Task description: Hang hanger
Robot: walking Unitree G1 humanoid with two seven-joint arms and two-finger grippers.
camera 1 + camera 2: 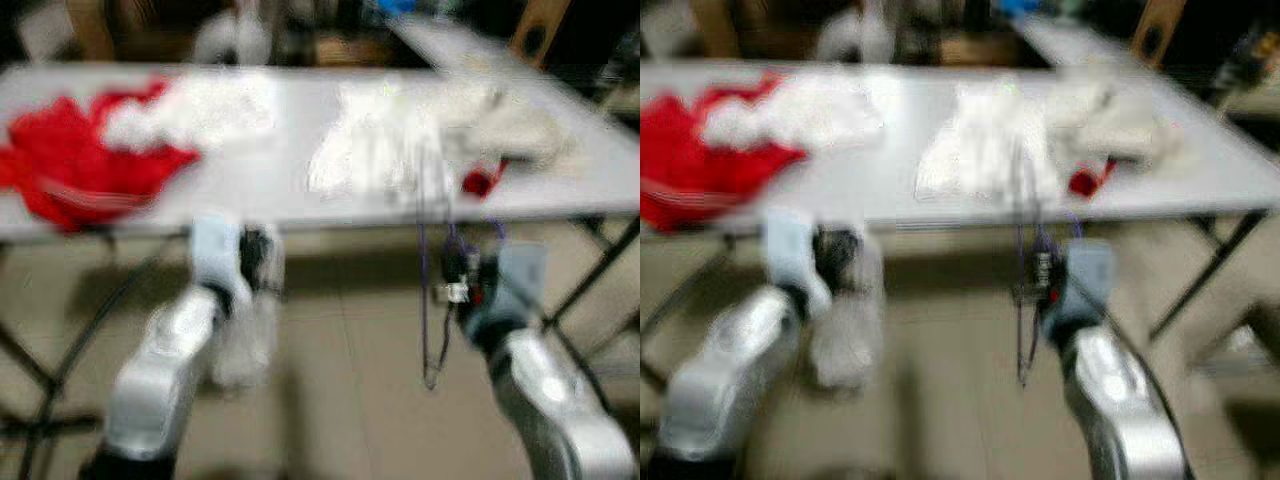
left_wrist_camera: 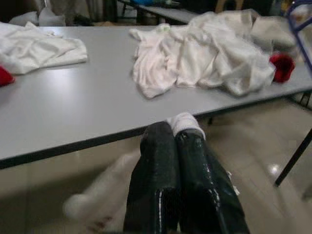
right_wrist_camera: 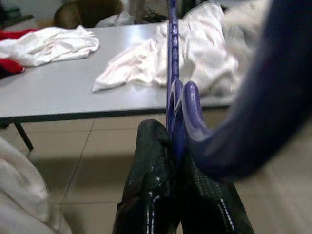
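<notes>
A long grey worktop [image 2: 73,112] on dark metal legs is seen — beige floor tiles [image 3: 92,161] lie beneath. A second table [image 1: 440,40] stands behind.

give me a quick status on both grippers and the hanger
Right gripper shut on purple hanger, short of the table. Left gripper shut on white cloth. White clothes pile on table ahead; head views blurred.

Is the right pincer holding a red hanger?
No, the right pincer is shut on a hanger that is blue-purple, as the right wrist view shows against the grey table.
</notes>
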